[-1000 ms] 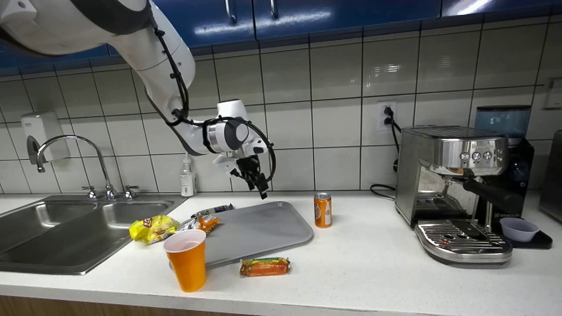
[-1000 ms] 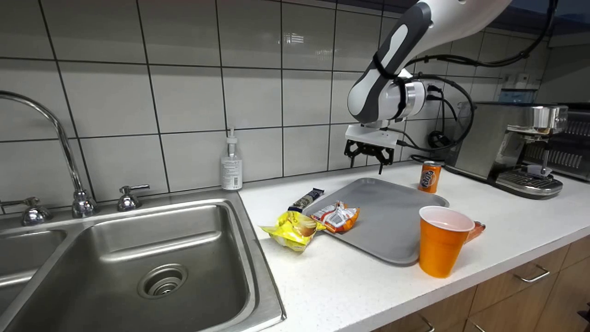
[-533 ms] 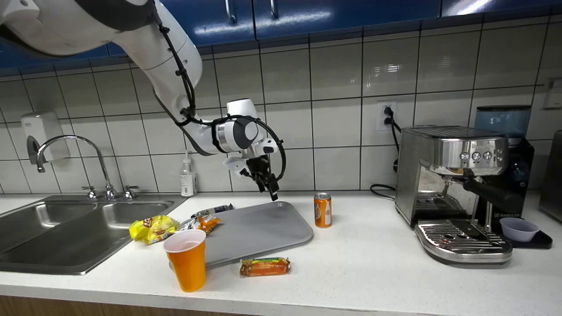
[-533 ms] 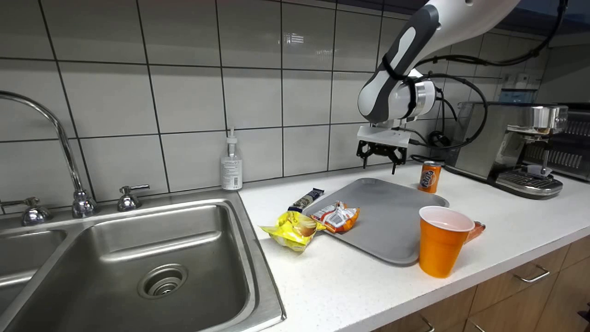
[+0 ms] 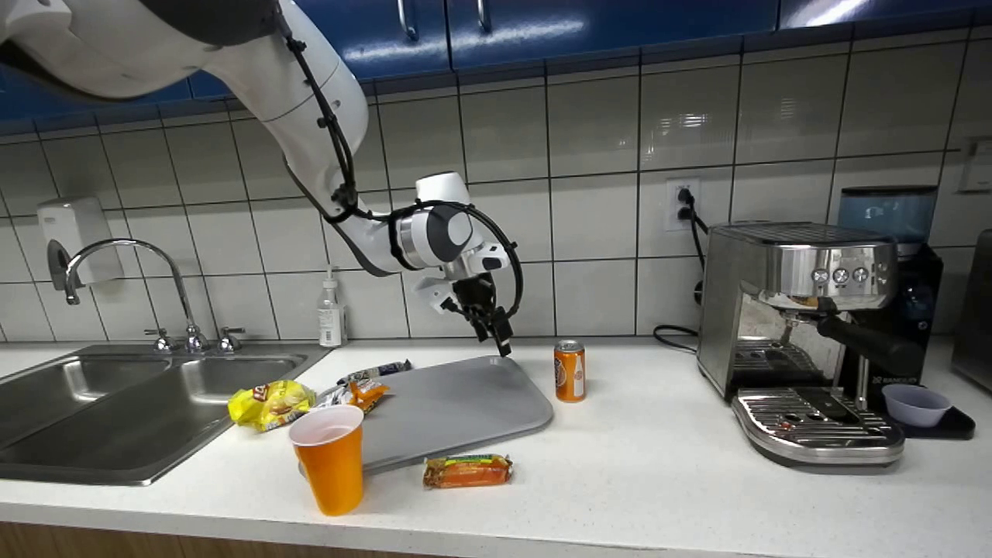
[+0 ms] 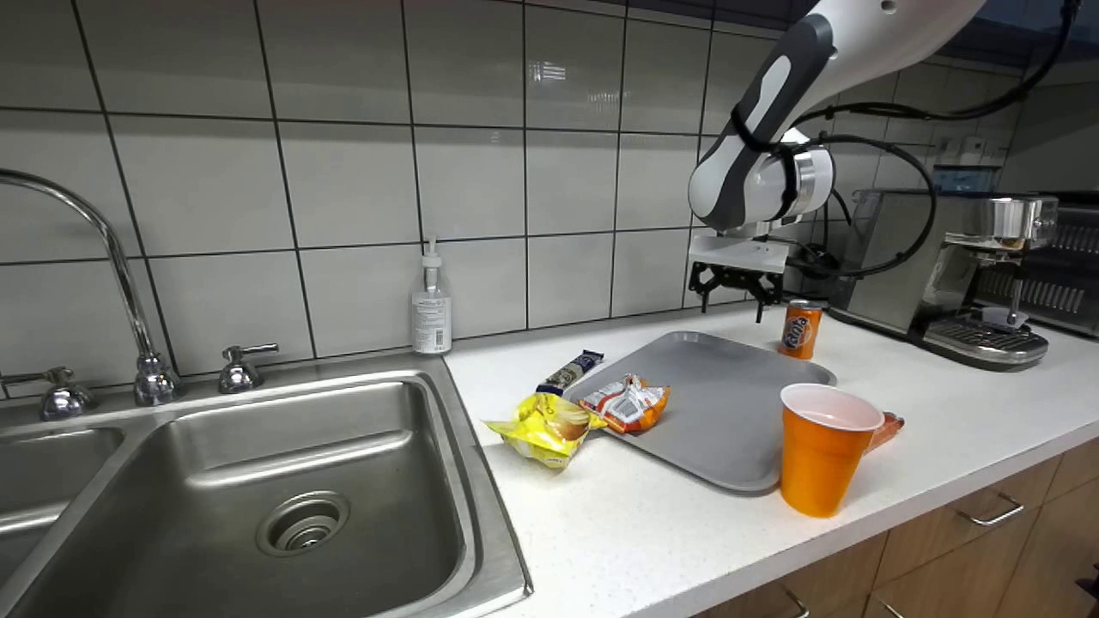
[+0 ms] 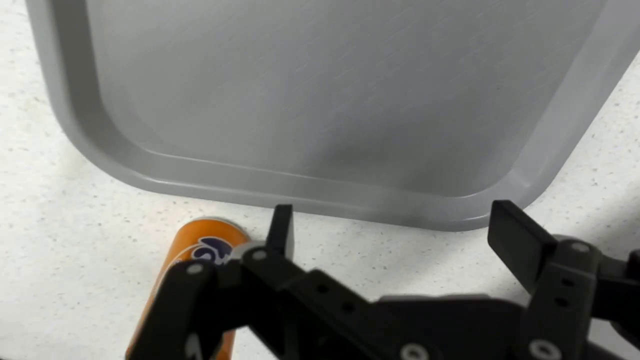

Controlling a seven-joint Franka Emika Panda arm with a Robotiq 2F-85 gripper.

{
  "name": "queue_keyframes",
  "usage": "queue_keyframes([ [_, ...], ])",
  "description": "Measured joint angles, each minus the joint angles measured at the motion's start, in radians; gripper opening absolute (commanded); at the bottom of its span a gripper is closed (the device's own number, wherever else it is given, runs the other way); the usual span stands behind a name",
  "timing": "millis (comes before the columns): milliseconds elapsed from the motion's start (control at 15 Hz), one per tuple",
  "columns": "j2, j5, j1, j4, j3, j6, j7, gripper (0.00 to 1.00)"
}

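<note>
Orange can (image 7: 197, 236) part-hidden, wrist view only

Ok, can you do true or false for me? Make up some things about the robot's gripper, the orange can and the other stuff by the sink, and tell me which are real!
1. The gripper is open and holds nothing. True.
2. The orange can is lying on its side. False: it stands upright, beside the gray tray.
3. The coffee machine is silver. True.
4. The yellow packet is inside the sink. False: it lies on the counter, next to the sink.
5. The orange cup stands on the counter. True.
</note>
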Motion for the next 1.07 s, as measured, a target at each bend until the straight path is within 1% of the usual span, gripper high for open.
queue_keyframes([
  [533,-0.002,0.001,-0.024,-0.017,-0.043,-0.005,0.008,1.0],
  [1067,-0.003,0.001,-0.048,-0.018,-0.079,-0.037,0.028,1.0],
])
